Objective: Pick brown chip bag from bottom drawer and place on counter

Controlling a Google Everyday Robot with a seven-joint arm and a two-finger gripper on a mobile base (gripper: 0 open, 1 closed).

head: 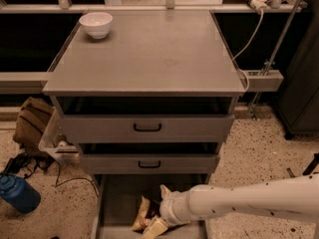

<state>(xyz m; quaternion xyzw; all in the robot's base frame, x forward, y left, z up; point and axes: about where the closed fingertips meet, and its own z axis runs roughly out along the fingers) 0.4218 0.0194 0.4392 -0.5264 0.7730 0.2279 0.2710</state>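
Looks down on a grey drawer cabinet from the front. Shows the white arm point(249, 200) reaching in from the lower right, with the gripper point(156, 225) low inside the pulled-out bottom drawer point(118, 203), near the frame's lower edge. Finds the brown chip bag point(141, 214) on the drawer floor, crumpled, a tan end poking out left of the wrist, dark middle partly hidden behind it. Shows the jaws open, without any grip on the bag. Shows the counter point(149, 59) surface above bearing a white bowl point(96, 24) at its far left corner. Catches two upper drawers point(147, 128), slightly open, black handles facing front, plus a brown backpack point(31, 123) and a blue bottle point(19, 194) on the speckled floor point(259, 148) at left.
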